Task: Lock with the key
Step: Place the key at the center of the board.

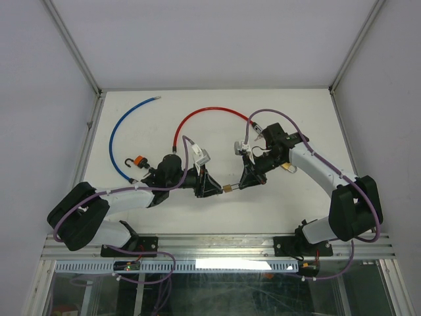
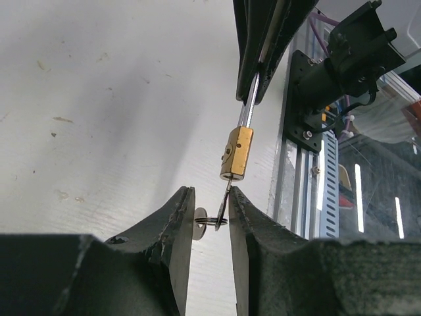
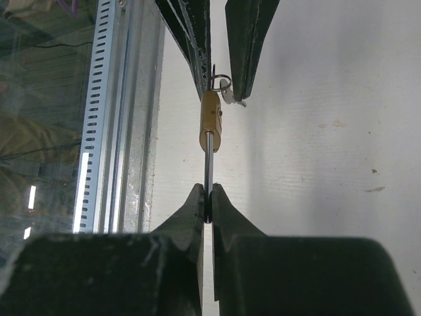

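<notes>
Padlock: your small brass padlock (image 1: 227, 188) sits between both grippers, toward the table's (image 1: 316, 118) 6 o'clock edge in the top view.
Right gripper: at the padlock's 3 o'clock, your right gripper (image 3: 207, 192) is clamped tight on the shackle (image 3: 208, 164).
Left gripper: at its 9 o'clock, your left gripper (image 2: 210, 194) has its fingers apart around the key (image 2: 227, 197) and key ring (image 2: 220, 220). You cannot tell whether they pinch.
Key: its blade meets the padlock's base.
Cables: blue cable (image 1: 122, 128) at 10 o'clock, red cable (image 1: 204, 113) at 12.

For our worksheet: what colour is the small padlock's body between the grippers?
Brass-gold; padlock shows best in left wrist view.
</notes>
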Controlling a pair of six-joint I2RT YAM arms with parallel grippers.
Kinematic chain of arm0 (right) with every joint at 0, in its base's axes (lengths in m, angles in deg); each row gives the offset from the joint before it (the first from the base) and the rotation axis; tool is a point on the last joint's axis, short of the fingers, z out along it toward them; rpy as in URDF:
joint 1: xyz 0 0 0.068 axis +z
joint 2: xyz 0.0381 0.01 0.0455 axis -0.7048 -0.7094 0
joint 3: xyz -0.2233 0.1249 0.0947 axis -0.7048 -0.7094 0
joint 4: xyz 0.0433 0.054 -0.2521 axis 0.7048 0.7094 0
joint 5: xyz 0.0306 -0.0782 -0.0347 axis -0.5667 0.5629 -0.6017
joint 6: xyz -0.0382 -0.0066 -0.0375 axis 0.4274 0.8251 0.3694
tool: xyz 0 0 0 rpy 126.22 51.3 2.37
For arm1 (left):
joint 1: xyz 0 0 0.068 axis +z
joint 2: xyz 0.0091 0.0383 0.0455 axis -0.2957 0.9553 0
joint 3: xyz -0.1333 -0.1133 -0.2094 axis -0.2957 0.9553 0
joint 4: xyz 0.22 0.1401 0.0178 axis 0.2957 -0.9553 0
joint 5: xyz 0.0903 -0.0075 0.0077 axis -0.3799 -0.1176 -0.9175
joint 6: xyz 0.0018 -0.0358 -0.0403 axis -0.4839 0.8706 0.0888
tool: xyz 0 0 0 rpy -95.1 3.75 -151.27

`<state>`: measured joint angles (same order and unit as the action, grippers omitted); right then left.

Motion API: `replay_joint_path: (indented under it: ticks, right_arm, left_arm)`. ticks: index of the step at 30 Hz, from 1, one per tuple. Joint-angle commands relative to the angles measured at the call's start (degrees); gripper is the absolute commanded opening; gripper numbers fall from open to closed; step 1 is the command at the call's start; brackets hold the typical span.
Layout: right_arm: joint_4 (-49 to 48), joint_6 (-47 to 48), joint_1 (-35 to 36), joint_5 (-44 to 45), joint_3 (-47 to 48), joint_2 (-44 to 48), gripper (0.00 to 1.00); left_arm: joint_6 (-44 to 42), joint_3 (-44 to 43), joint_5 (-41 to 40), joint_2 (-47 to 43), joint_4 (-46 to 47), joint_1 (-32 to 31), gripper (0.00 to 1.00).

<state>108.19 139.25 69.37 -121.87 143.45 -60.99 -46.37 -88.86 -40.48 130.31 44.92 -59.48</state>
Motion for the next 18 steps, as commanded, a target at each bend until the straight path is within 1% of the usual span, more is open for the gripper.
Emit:
replay_joint_path:
  ticks: [1,4,6,9,10,11,12,14,18]
  right_arm:
    - [0.4,0.9,-0.1,-3.9,1.8,1.1,0.0]
    - [0.4,1.0,-0.1,-3.9,1.8,1.1,0.0]
    - [0.4,1.0,-0.1,-3.9,1.8,1.1,0.0]
    - [0.5,1.0,-0.1,-3.9,1.9,1.1,0.0]
    - [0.4,1.1,-0.1,-3.9,1.8,1.1,0.0]
    - [0.5,1.0,-0.1,-3.9,1.8,1.1,0.0]
    - [0.5,1.0,-0.1,-3.9,1.8,1.1,0.0]
    - [0.6,1.0,-0.1,-3.9,1.8,1.1,0.0]
    - [0.5,1.0,-0.1,-3.9,1.8,1.1,0.0]
  left_arm:
    - [-1.8,-2.7,0.9,-1.0,1.1,0.4,0.29]
    - [-2.0,-2.9,0.9,-1.0,0.9,0.4,0.32]
    - [-2.1,-3.2,1.0,-0.9,0.7,0.4,0.31]
    - [-2.1,-3.3,1.5,-0.8,0.5,0.4,0.27]
    - [-2.1,-3.4,1.9,-0.8,0.4,0.4,0.24]
    - [-2.2,-3.5,2.1,-0.6,0.4,0.4,0.19]
    - [-2.2,-3.6,2.3,-0.6,0.4,0.4,0.16]
    - [-2.4,-3.6,2.8,-0.4,0.1,0.4,0.15]
    - [-3.7,-3.7,3.3,-0.4,-1.4,0.4,0.17]
